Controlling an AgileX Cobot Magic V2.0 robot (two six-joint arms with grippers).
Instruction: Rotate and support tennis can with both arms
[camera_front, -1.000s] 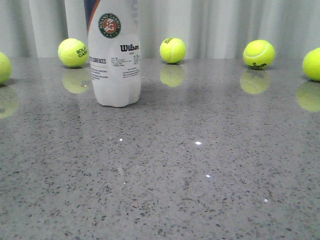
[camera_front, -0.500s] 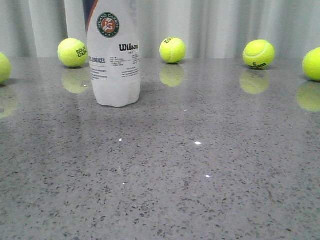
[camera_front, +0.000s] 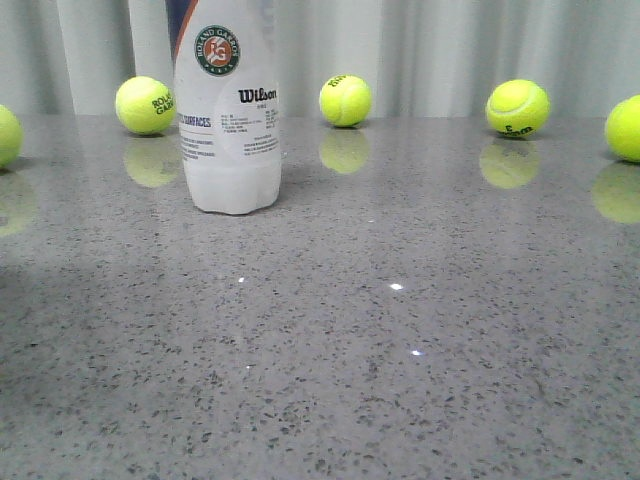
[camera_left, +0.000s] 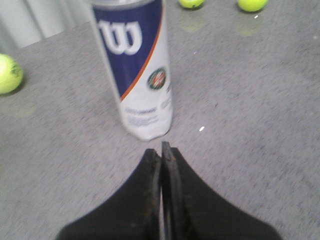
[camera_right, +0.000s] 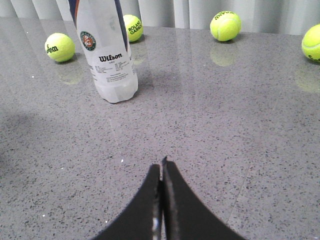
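Note:
The tennis can (camera_front: 228, 110) stands upright on the grey speckled table, left of centre in the front view, its top cut off by the frame. It shows the Roland Garros emblem and Wilson label. In the left wrist view the can (camera_left: 136, 70) stands just beyond my left gripper (camera_left: 161, 149), which is shut and empty. In the right wrist view the can (camera_right: 106, 52) stands well beyond my right gripper (camera_right: 161, 165), also shut and empty. Neither gripper shows in the front view.
Yellow-green tennis balls lie along the back of the table: one behind the can (camera_front: 145, 105), one in the middle (camera_front: 345, 100), one to the right (camera_front: 517, 107), and one at each side edge (camera_front: 6, 135) (camera_front: 626, 128). A pale curtain hangs behind.
The can has shifted very slightly left and its label has turned a touch. A faint shadow has spread over the table at the left.

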